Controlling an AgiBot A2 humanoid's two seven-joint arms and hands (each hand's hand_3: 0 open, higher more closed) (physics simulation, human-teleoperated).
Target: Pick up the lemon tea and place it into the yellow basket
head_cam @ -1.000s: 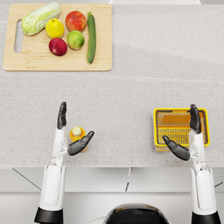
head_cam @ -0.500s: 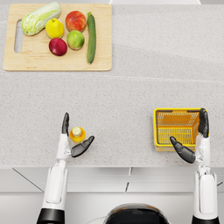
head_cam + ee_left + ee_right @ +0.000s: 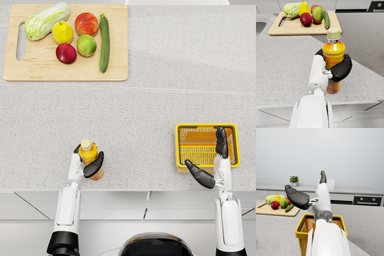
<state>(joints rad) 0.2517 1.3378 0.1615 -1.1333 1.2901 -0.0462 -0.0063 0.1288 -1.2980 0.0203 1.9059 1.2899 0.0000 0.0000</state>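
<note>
The left hand (image 3: 89, 162) is wrapped around the lemon tea (image 3: 90, 157), its dark fingers (image 3: 341, 69) curled across the bottle's orange body while the bottle stands upright on the speckled counter (image 3: 150, 100) near the front edge, its pale cap (image 3: 333, 33) clear above the grip. In the head view, the cutting board (image 3: 65, 75) lies toward 12 o'clock from this hand, well apart, carrying a cabbage (image 3: 47, 20), a yellow pear-shaped fruit (image 3: 62, 32), a red apple (image 3: 86, 23), a green mango (image 3: 86, 45), a dark red fruit (image 3: 66, 53) and a cucumber (image 3: 104, 42). Toward 3 o'clock, well apart from the bottle, sits the yellow basket (image 3: 207, 145). The right hand (image 3: 212, 162) holds nothing, fingers spread apart: one dark finger reaches over the basket's right part, the thumb juts out by the basket's front left corner. In the right wrist view, a small potted plant (image 3: 294, 180) and a dark oven front (image 3: 367, 200) stand along the far wall.
</note>
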